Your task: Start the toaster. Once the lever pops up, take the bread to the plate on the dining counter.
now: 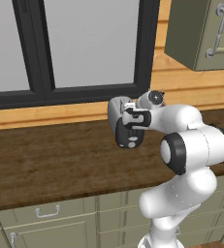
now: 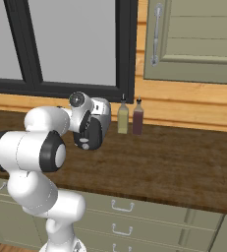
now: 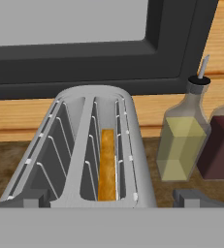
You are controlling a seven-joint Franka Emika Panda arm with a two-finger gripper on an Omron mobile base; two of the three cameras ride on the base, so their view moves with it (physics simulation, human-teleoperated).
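The silver-grey toaster (image 3: 138, 160) stands on the wood worktop under the window, with its slots running away from the hand camera. The bread (image 3: 106, 164), a thin tan slice, sits sunk in the right-hand slot. In the base views the toaster (image 1: 115, 112) (image 2: 104, 109) is partly covered by my hand, and its black end panel (image 1: 128, 136) (image 2: 87, 134) faces the room. I cannot make out the lever on that panel. My gripper (image 3: 109, 199) (image 1: 131, 117) (image 2: 90, 118) hovers just above the panel end, open wide, with nothing between its fingers. The plate and the dining counter are out of view.
A yellow oil bottle (image 3: 180, 145) (image 2: 123, 118) and a dark red bottle (image 3: 221, 151) (image 2: 138, 117) stand close to the toaster's right by the wall. The dark window frame (image 1: 145, 58) runs behind. A wall cabinet (image 1: 200, 34) hangs at the upper right. Bare worktop (image 1: 50, 155) stretches left.
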